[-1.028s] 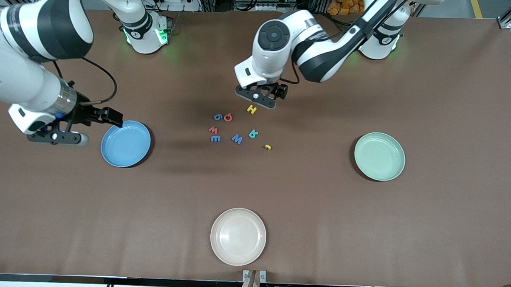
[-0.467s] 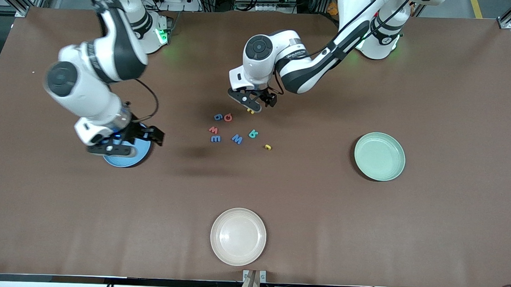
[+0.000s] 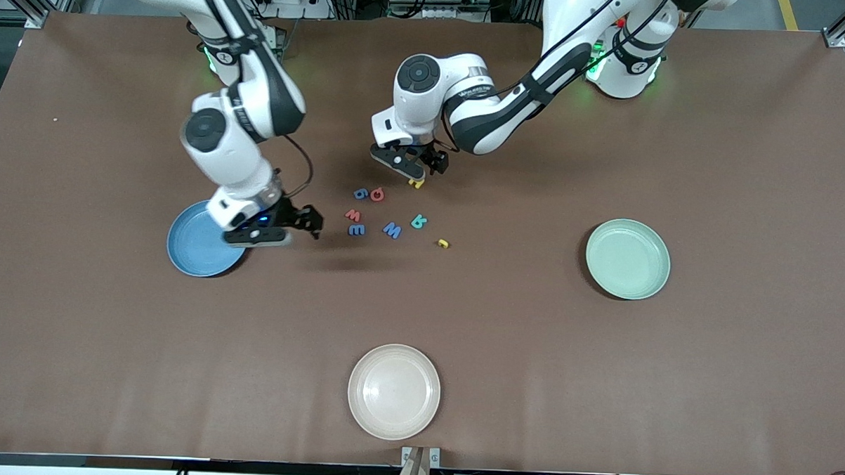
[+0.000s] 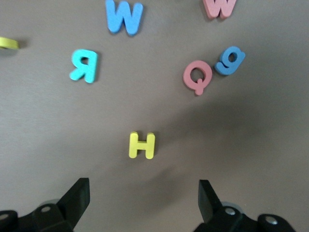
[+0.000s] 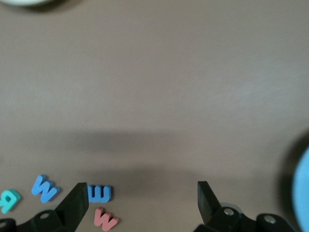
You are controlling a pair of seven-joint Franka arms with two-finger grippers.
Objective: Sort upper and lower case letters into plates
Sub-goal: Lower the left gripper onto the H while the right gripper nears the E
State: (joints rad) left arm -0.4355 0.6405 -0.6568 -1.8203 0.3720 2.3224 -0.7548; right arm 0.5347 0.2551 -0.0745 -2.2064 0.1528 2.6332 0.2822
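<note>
Starting at the right arm's end of the table, the blue plate (image 3: 201, 245) sits with the right gripper (image 3: 271, 232) over its rim on the side toward the letters, fingers (image 5: 75, 205) spread wide and holding nothing. The table (image 3: 600, 377) is brown. Next come the letters, loose in a cluster near the table's middle, none on a plate: a red w (image 3: 353, 215) just beside a blue m (image 3: 356, 229), with a blue g (image 3: 361, 193) close beside a red Q (image 3: 377, 194) farther from the front camera. A blue W (image 3: 392, 230), a teal R (image 3: 419, 222) and a small yellow piece (image 3: 443, 243) lie toward the left arm's end. The left gripper (image 3: 409, 172) hangs low over the yellow H (image 4: 142, 145), jaws wide and not gripping it. A cream plate (image 3: 394, 391) lies nearest the front camera. The green plate (image 3: 628, 259) sits at the left arm's end.
</note>
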